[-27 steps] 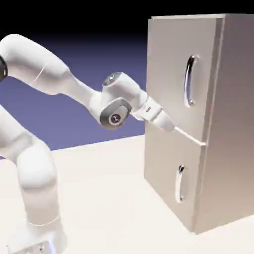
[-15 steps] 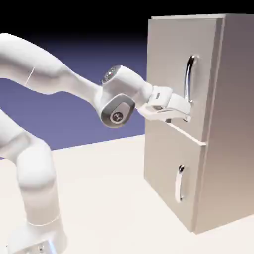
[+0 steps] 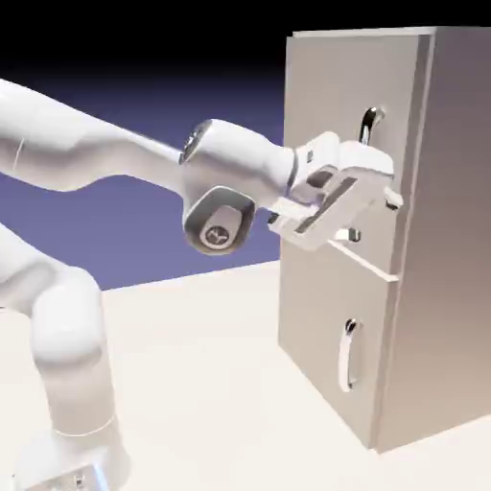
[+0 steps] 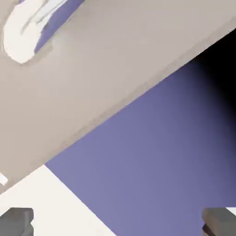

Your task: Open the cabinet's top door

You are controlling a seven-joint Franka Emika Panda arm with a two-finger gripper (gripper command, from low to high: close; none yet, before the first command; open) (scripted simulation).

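The cabinet (image 3: 451,240) stands at the right, both its doors shut. The top door (image 3: 326,96) carries a long chrome handle (image 3: 369,123); only the handle's upper end shows, because my hand covers the rest. My gripper (image 3: 372,217) hovers open right in front of that handle's lower part, rolled at a slant, with nothing between its fingers. In the hand view my gripper (image 4: 118,223) has its grey fingertips (image 4: 16,221) wide apart at the bottom corners. A beige door panel (image 4: 92,78) with one chrome handle end (image 4: 20,37) fills the upper left of that view.
The shorter lower door (image 3: 316,316) has a small chrome handle (image 3: 347,355). The pale table (image 3: 211,384) runs under the cabinet and the arm's base. The hand view also shows table (image 4: 37,198) and blue-violet backdrop (image 4: 161,152).
The hand has risen from the seam between the doors to the top handle's lower part and has rolled. The open fingers now show in front of the door.
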